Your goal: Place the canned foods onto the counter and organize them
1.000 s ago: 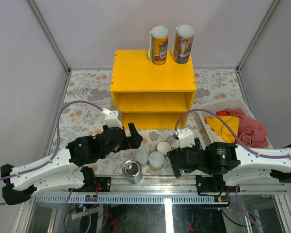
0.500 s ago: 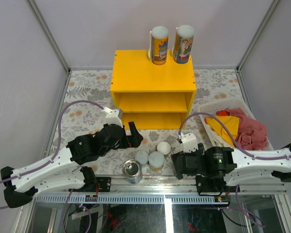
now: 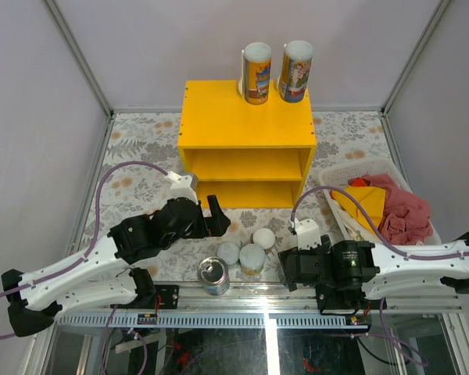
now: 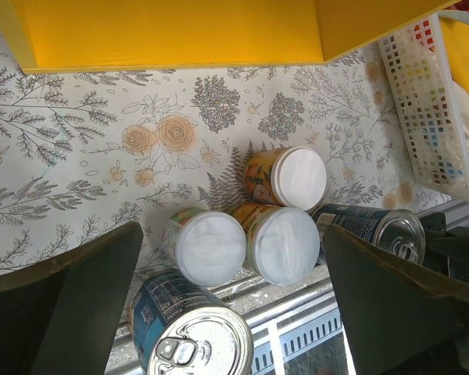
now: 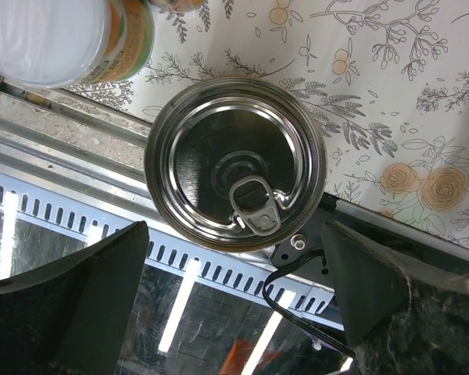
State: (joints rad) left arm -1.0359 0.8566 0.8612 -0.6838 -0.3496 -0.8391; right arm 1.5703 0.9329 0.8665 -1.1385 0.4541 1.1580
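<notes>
Black left pincer (image 3: pixel 213 219): jaws wide, holding nothing; it hangs over the floral cloth (image 3: pixel 137 168), left of the low cans and in front of the yellow counter.
Cans in all: seven.
Left tin (image 3: pixel 213 275): first of two blue tins; upright at the front edge, pull-tab lid up, just beside the small cans.
Small cans (image 4: pixel 211 246): three, white-lidded, upright on the cloth between the two pincers. Two stand side by side and touch; the third is just behind the right one.
Yellow counter (image 3: pixel 246 125): one, at the far middle, with two open front compartments facing the arms.
Tall cans (image 3: pixel 256 74): two, upright and near each other at the back right of the counter's top; the only cans on it.
Right tin (image 5: pixel 234 160): second blue tin; upright at the front edge, right of the small cans, hidden from above by the right arm.
Right pincer (image 5: pixel 233 230): jaws wide, directly over the right tin, one finger on each side, gripping nothing.
Basket (image 3: pixel 336 176): one, white, holding yellow and red cloths; right of the counter.
</notes>
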